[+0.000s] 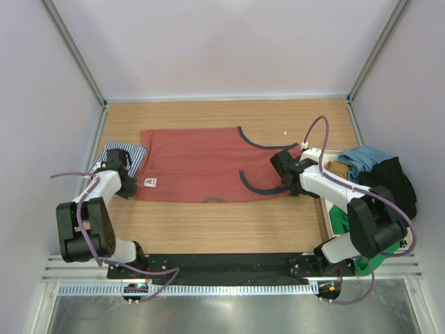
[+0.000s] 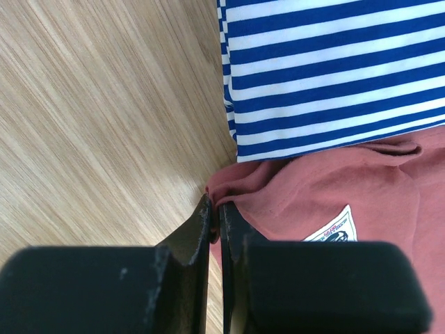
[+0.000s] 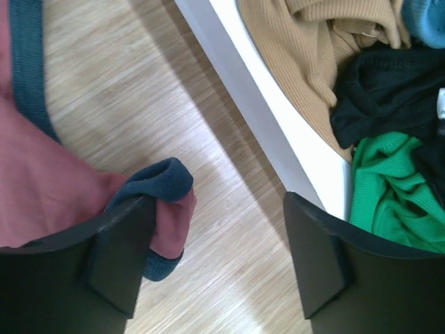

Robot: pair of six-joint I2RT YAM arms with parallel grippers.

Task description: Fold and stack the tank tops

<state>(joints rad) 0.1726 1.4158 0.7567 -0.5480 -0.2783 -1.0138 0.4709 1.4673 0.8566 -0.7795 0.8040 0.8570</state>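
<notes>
1. The rust-red tank top (image 1: 201, 163) lay spread flat across the middle of the wooden table (image 1: 208, 223), with its hem towards the left of the frame and its straps towards the right.
2. Its dark grey-blue trim (image 1: 259, 146) curved around the openings on the right, and a small white label (image 1: 149, 182) sat near the lower left corner.
3. The striped tank top (image 1: 126, 153) lay at the left of the top view, its edge meeting the red one. Which of the two lay on top could not be told.
4. The left gripper (image 2: 215, 212) sat at the red top's lower left corner. Its fingers were drawn almost together, pinching the edge of the red cloth between them.
5. The right gripper (image 3: 215, 229) was at the right end of the red top, with its fingers spread wide.
6. In the right wrist view, a trimmed strap fold (image 3: 163, 184) bunched against the left-hand finger (image 3: 118, 257). Bare table filled the gap between the fingers.
7. A white bin (image 3: 257, 118) stood at the right edge of the table. It held a tan garment (image 3: 313, 49), a black garment (image 3: 389, 90) and a green garment (image 3: 396, 188).
</notes>
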